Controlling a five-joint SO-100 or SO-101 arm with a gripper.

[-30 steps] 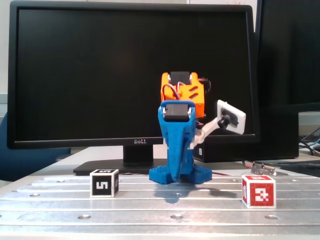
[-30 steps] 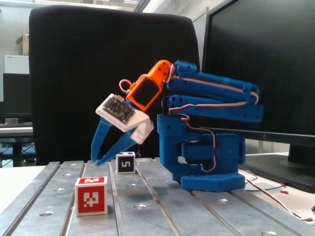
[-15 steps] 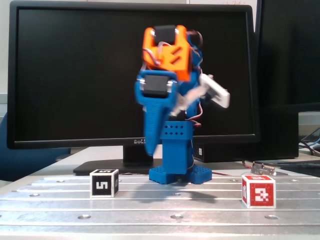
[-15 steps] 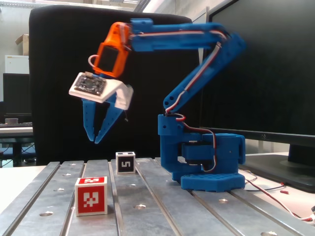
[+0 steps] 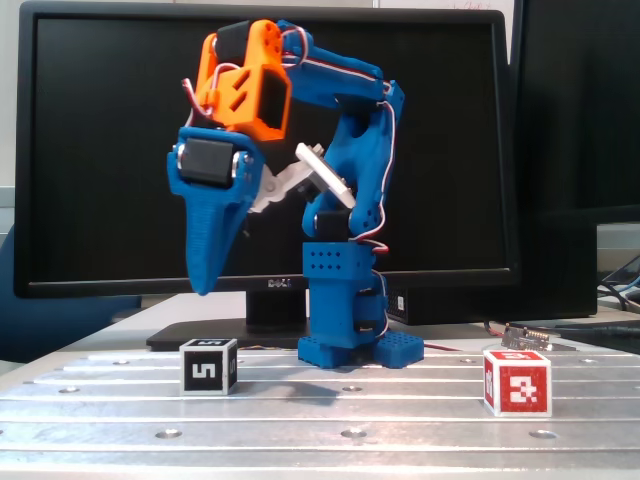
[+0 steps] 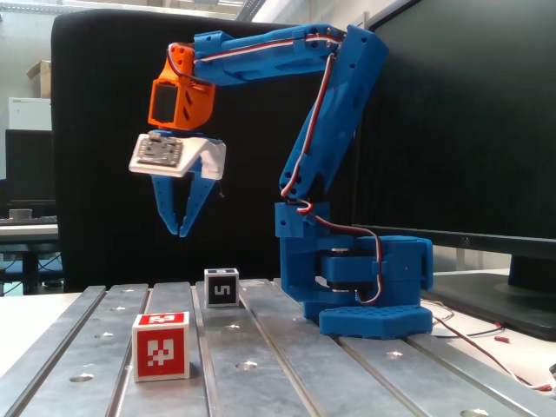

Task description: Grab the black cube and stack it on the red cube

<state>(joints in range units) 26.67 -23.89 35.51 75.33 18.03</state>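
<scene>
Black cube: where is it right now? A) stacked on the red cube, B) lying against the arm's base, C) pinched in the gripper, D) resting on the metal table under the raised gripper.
D: in both fixed views the black cube sits on the metal table, apart from the red cube, with the gripper hanging above it, holding nothing.

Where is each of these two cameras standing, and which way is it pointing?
A fixed view: low at the table's front edge, facing the arm's base and the monitor behind; whole arm shows, gripper hanging above the black cube.
Another fixed view: low at the table's end, looking along its slots, arm side-on, red cube nearest.
Both show the arm, both cubes and the slotted table.
</scene>
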